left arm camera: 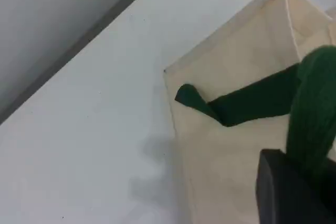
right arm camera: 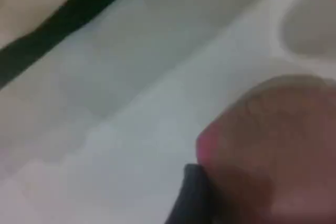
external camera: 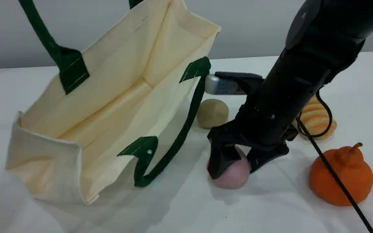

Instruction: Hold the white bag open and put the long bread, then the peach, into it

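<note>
The white bag (external camera: 108, 106) stands open on the table's left, mouth toward the camera. Its far green handle (external camera: 40, 30) is pulled up out of the scene view's top; the near handle (external camera: 180, 132) hangs slack to the table. In the left wrist view, my left gripper (left arm camera: 299, 177) holds a green strap (left arm camera: 315, 114) above the bag (left arm camera: 236, 66). The peach (external camera: 235, 176) rests on the table right of the bag, with my right gripper (external camera: 241, 161) open around it. The long bread (external camera: 317, 121) lies behind the right arm, partly hidden.
A beige-green ball (external camera: 212, 113) sits between the bag and the right arm. An orange stemmed fruit (external camera: 342, 176) stands at the right, crossed by a black cable (external camera: 332, 173). A grey and black device (external camera: 227, 83) lies at the back.
</note>
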`<move>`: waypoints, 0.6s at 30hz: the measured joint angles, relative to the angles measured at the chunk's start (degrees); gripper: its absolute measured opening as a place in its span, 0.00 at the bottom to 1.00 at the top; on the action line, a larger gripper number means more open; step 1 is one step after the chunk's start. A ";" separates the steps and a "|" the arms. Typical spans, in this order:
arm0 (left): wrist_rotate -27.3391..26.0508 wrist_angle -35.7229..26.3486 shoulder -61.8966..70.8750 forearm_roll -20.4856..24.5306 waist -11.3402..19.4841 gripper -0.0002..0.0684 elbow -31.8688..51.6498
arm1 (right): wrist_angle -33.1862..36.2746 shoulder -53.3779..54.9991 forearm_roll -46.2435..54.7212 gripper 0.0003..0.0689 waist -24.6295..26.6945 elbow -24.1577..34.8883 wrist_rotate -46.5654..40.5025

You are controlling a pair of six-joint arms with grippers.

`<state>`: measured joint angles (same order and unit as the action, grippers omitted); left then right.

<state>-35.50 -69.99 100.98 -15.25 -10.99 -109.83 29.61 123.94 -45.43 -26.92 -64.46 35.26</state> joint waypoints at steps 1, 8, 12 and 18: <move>0.00 0.00 0.00 0.00 0.00 0.14 0.00 | 0.00 0.00 0.06 0.80 0.00 0.00 0.00; 0.00 0.00 0.00 -0.09 0.00 0.14 0.00 | 0.00 0.00 0.00 0.50 0.00 0.00 0.00; 0.00 0.00 0.00 -0.09 0.00 0.14 0.00 | -0.06 0.00 0.34 0.50 0.06 0.00 0.00; 0.00 0.00 0.00 -0.09 0.00 0.14 0.00 | 1.07 -0.84 3.46 0.50 1.77 0.00 -1.32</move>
<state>-35.50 -69.99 100.98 -15.34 -10.99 -109.83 30.69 123.10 -41.98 -25.15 -64.46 33.93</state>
